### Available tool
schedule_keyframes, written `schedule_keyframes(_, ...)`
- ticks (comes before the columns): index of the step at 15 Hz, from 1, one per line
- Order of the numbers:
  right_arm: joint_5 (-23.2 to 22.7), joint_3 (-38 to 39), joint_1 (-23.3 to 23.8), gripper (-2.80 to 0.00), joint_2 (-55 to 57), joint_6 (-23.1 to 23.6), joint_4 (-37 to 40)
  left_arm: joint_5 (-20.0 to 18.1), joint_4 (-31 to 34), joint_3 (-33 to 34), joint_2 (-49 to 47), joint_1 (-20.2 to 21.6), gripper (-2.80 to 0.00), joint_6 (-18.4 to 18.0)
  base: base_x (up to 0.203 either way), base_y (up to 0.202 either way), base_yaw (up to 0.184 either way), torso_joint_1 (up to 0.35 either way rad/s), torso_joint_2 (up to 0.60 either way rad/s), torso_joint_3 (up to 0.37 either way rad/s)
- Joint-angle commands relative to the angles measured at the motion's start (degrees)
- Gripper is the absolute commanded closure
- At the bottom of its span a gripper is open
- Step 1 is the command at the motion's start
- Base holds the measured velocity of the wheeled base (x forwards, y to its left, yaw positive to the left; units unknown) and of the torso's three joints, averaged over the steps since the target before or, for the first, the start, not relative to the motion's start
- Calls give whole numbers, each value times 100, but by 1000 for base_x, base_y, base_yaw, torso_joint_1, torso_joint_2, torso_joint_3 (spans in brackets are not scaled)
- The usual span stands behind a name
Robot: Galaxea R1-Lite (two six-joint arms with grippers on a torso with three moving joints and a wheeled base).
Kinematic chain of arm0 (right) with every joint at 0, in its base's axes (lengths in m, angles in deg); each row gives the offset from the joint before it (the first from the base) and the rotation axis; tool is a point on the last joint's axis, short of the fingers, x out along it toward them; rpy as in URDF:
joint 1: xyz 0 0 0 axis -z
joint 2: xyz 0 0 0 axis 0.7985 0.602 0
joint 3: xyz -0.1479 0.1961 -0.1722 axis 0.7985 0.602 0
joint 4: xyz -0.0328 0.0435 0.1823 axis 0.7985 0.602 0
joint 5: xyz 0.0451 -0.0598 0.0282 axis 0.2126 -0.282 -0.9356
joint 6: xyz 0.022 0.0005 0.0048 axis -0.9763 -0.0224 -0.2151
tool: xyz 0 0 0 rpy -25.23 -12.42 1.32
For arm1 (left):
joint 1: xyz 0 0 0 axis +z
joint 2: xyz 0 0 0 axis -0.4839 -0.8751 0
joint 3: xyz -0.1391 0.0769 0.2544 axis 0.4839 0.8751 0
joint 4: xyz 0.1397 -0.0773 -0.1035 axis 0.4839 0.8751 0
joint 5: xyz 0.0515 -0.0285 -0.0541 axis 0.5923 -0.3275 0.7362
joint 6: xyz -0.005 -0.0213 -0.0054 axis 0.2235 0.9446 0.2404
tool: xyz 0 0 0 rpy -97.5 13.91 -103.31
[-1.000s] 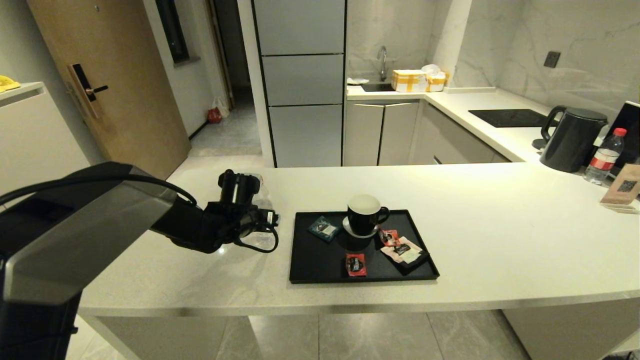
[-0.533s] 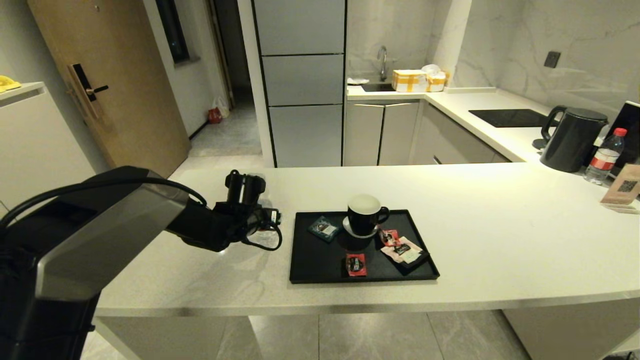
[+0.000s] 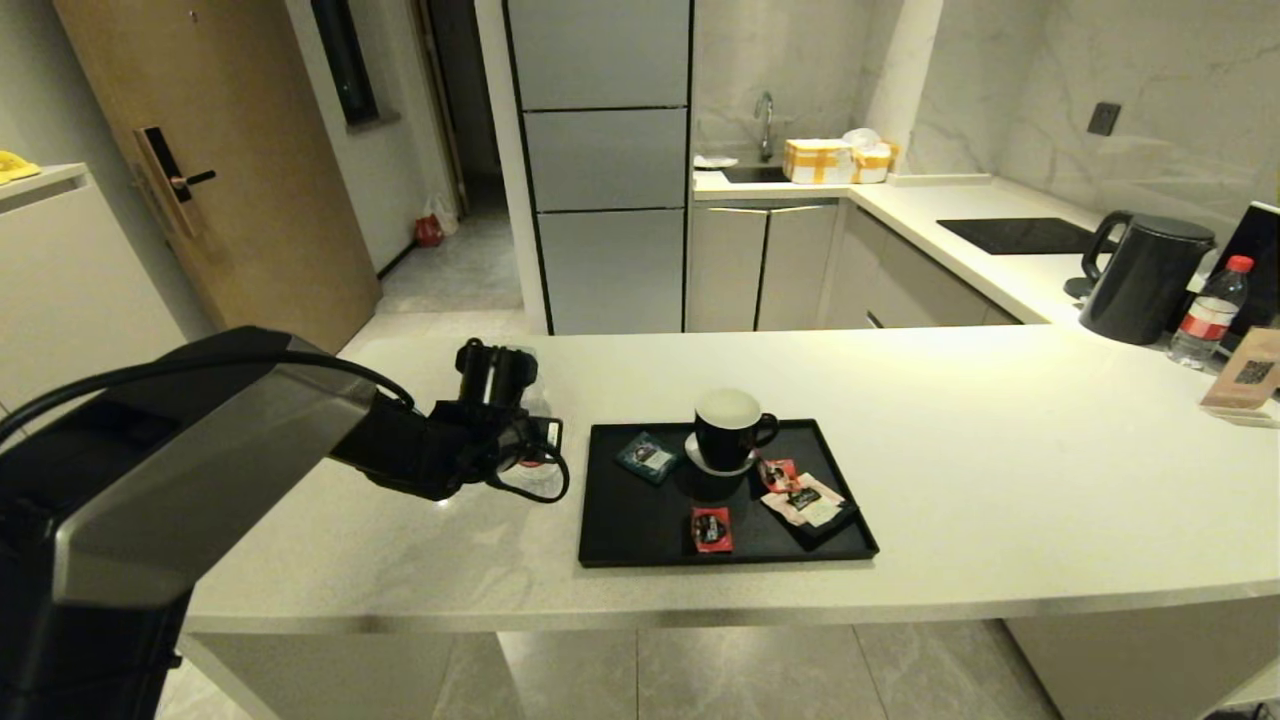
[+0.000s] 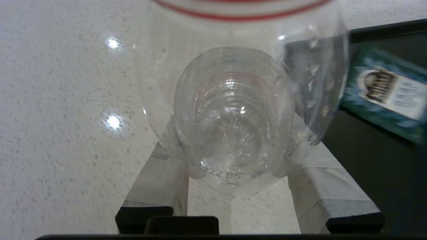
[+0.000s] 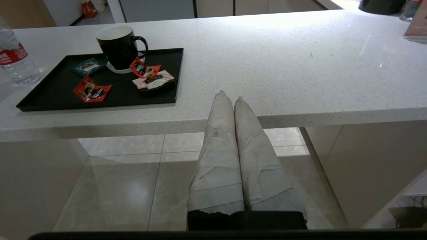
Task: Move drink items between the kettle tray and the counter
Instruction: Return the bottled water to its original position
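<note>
Left gripper point(image 4: 233, 186) grasps water bottle point(image 4: 233, 110), upright, just left of kettle tray point(image 3: 600, 540); right gripper point(image 5: 233, 100) clenched, parked.

Dim, warm indoor light leaves the counter point(image 3: 1000, 480) washed bright toward its far edge, two ceiling-lamp glints shine on the stone beside the bottle point(image 4: 233, 116), whose close clear base is soft and distorting, while the teal sachet point(image 4: 387, 93) smears with blur at the frame's edge.
</note>
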Motion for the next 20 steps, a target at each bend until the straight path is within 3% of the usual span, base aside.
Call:
schedule_keyframes(1, -1, 9, 0, 0, 5, -1, 0, -9, 142, 38, 461, -105, 0, 83, 0, 0, 0, 0, 0, 0)
schedule_keyframes(3, -1, 9, 0, 0, 5, -1, 0, -120, 722, 27, 1182, -537, 0, 356, 0, 0, 0, 0, 0, 0)
schedule_keyframes(6, -1, 9, 0, 0, 5, -1, 0, -164, 948, 115, 1248, -1318, 0, 570, 0, 0, 0, 0, 0, 0)
schedule_keyframes(11, -1, 9, 0, 0, 5, -1, 0, 40, 848, 280, 669, -1515, 0, 698, 0, 0, 0, 0, 0, 0)
schedule_keyframes(19, -1, 9, 0, 0, 5, -1, 0, 334, 204, 479, -8, -1418, 0, 635, 0, 0, 0, 0, 0, 0)
schedule_keyframes(20, -1, 9, 0, 0, 5, -1, 0, 334, 204, 479, -8, -1418, -280, 635, 0, 0, 0, 0, 0, 0)
